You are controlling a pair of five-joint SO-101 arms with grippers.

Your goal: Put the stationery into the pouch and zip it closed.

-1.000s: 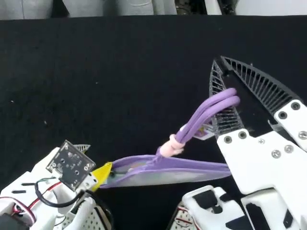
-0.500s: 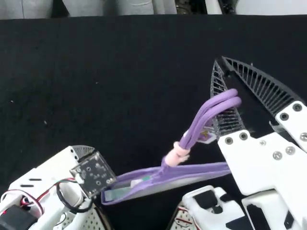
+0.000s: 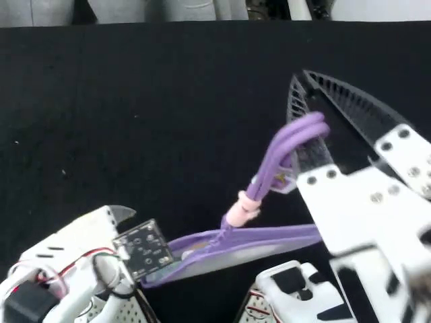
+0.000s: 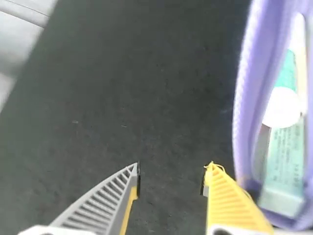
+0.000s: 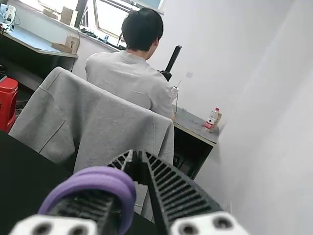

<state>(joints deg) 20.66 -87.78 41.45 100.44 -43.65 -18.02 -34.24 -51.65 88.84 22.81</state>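
High view: the black desk [image 3: 135, 101] takes up most of the frame. The purple pouch [image 3: 256, 240] lies on edge along the lower middle, running from lower left towards the right. Its strap [image 3: 286, 151] rises from a pink bead [image 3: 241, 210] up to the right arm [image 3: 370, 208], which comes in from the lower right. The right jaws are pressed together at the tips, the strap's loop hanging over one of them, right of centre, with their mesh tips pointing to the upper left. The left arm [image 3: 74, 259] sits in the lower left corner, and its wrist camera board [image 3: 144, 247] is just beside the pouch's left end. Whether the pouch rests on the desk cannot be told.

Left wrist view: the left jaws are spread and hold nothing. The grey one is at bottom centre and the yellow one at lower right, with dark desk [image 4: 122, 88] between them. The pouch [image 4: 249, 98] runs down the right edge, and the yellow jaw lies close against its lower end. Teal and white stationery [image 4: 286, 147] shows inside the pouch.

Right wrist view: at the bottom of the frame the strap [image 5: 93, 182] loops over one of the right jaws, whose tips meet just above it. Behind them stands a chair draped in grey cloth [image 5: 98, 125].
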